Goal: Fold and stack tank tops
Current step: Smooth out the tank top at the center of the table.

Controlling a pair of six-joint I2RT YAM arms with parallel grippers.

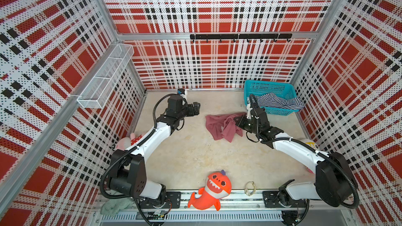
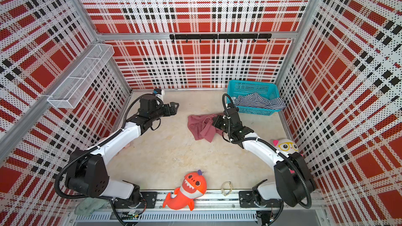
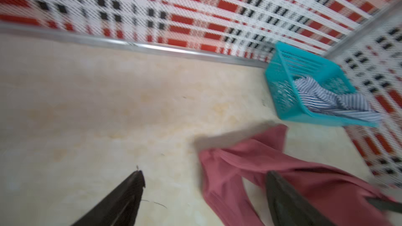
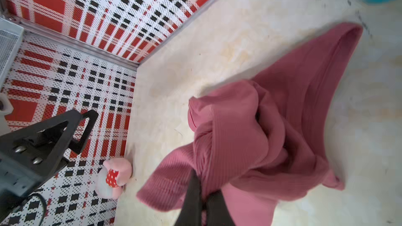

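Rose tank top [image 1: 219, 127] crumpled mid-table, bit far-right. Right gripper [image 4: 202, 194] clamped on bunched edge. Left gripper [image 1: 195, 108] spread wide, empty. Striped tank top [image 1: 278, 102] spilling from teal basket [image 1: 261, 84], far right. Cloth looks light, floppy, ribbed-stretchy, so I'd grab hem corners, not wad.

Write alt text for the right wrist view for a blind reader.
The right gripper is shut on the crumpled rose tank top over the beige table. Beyond, the left gripper hangs open and a pink plush toy lies against the plaid wall.
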